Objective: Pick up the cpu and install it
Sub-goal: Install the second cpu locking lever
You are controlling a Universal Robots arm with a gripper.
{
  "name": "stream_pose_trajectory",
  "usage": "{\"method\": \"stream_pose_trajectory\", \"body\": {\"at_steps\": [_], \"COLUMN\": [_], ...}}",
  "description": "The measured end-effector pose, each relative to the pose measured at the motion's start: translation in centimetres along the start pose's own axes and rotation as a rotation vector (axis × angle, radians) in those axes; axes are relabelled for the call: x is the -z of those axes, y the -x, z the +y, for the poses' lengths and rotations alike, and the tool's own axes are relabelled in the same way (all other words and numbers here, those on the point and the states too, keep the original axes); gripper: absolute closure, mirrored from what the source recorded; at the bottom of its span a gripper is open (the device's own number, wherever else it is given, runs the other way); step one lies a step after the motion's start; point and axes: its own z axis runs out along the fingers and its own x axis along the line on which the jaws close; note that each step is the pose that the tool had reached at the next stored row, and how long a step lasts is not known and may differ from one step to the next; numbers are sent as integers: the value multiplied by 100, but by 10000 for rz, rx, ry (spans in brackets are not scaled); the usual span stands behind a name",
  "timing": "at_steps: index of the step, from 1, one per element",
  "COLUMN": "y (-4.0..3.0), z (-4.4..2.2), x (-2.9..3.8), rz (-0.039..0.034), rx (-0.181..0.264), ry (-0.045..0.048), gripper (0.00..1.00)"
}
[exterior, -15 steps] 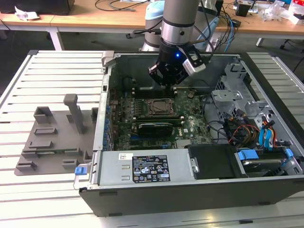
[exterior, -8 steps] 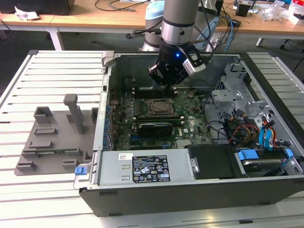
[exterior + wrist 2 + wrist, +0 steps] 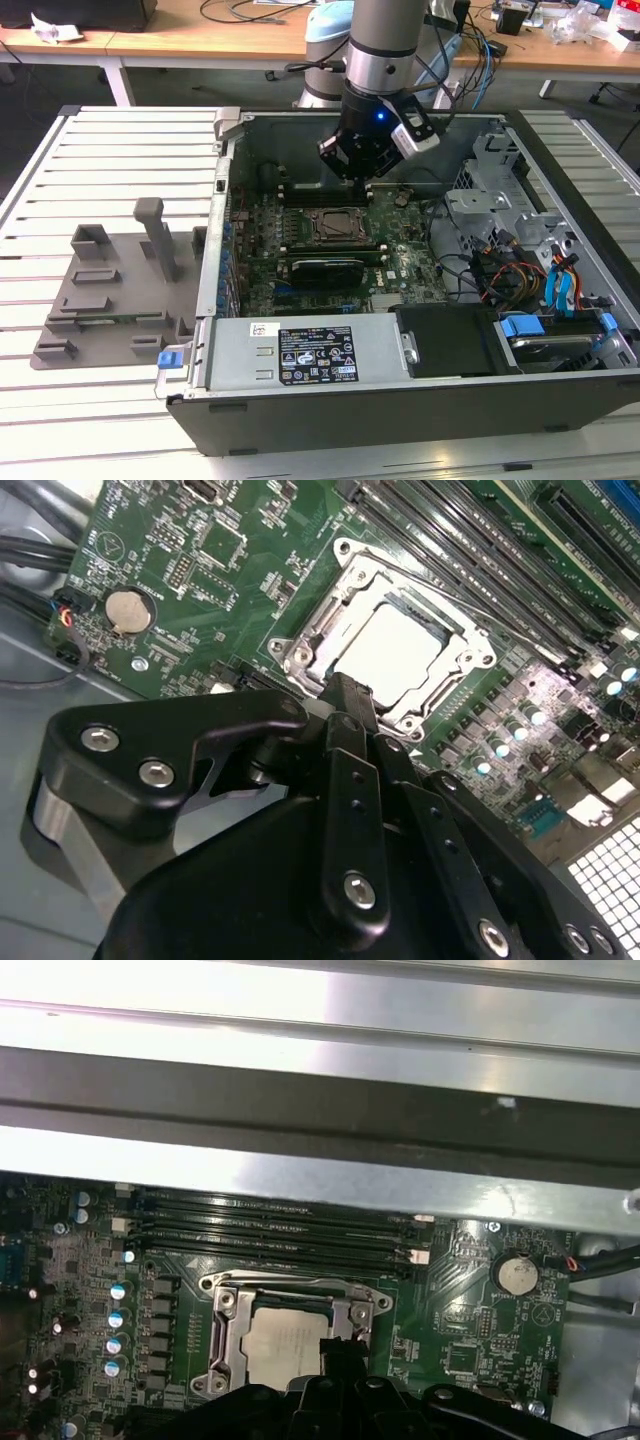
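Note:
The cpu [image 3: 400, 645] lies flat inside the metal-edged socket frame [image 3: 300, 650] on the green motherboard, its pale silvery top showing in both wrist views [image 3: 280, 1345]. My gripper [image 3: 345, 688] hangs just above the socket's edge, with its black fingers drawn together into one tip and nothing between them. In the first wrist view that tip [image 3: 335, 1348] overlaps one side of the chip. In the exterior view the gripper [image 3: 362, 178] sits inside the open computer case, a little behind the socket [image 3: 335, 222].
Memory slots [image 3: 270, 1235] run beside the socket. A coin battery [image 3: 128, 608] and cables [image 3: 500, 270] sit on the board. The case wall [image 3: 320, 1175] stands close behind. A grey fixture tray [image 3: 100, 290] with upright blocks lies at the exterior view's left.

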Motion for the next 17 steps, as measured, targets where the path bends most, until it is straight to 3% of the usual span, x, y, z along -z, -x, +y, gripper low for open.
{"method": "stream_pose_trajectory", "body": {"at_steps": [17], "y": [11], "z": [-169], "x": [-19], "rz": [0], "rx": [1], "ry": [0], "gripper": [89]}}
